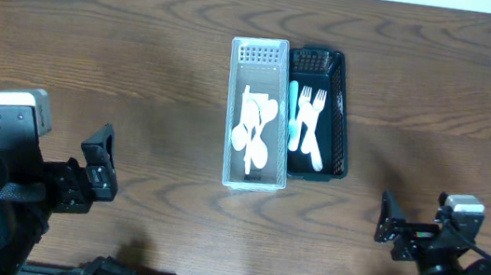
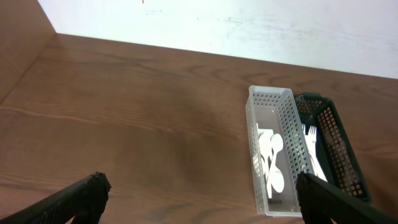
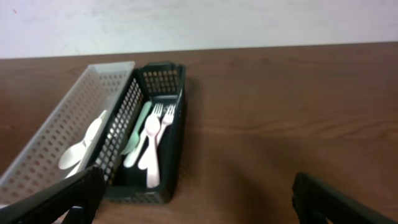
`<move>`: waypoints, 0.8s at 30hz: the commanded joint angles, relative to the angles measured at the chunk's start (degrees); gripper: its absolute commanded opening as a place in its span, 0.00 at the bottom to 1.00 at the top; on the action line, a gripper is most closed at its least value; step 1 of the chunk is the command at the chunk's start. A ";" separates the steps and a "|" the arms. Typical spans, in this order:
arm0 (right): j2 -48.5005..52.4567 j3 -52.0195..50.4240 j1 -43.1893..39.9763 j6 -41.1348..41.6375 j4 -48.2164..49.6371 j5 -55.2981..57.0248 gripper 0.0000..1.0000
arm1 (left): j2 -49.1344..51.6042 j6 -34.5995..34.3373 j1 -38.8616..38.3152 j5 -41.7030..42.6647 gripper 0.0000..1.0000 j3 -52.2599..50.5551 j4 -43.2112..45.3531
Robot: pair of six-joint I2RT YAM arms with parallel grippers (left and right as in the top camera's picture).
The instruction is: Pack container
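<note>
At the bottom of the overhead frame we see the left jaws and the right jaws, both spread wide and holding nothing, low in the left and right corners over the wooden tabletop (image 1: pixel 96 53). Farther up, at centre, the white container (image 1: pixel 260 55) with white spoons (image 1: pixel 254 129) stands against the dark container (image 1: pixel 316 63) on its right, which holds white forks (image 1: pixel 314 132) and one pale teal utensil (image 1: pixel 291 115).
</note>
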 commanded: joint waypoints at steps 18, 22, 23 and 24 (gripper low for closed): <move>-10.27 -18.43 0.52 2.03 6.16 0.17 0.99 | 0.17 0.74 0.35 -0.87 0.98 0.42 -0.09; -10.27 -19.85 0.52 2.01 6.14 0.20 0.99 | 0.17 0.74 0.35 -0.87 0.98 0.42 -0.09; -10.27 -20.17 0.52 2.01 6.16 0.20 0.99 | 0.17 0.74 0.35 -0.87 0.98 0.42 -0.09; -10.27 -20.70 0.52 2.01 6.16 0.20 0.99 | 0.17 0.74 0.35 -0.87 0.98 0.42 -0.09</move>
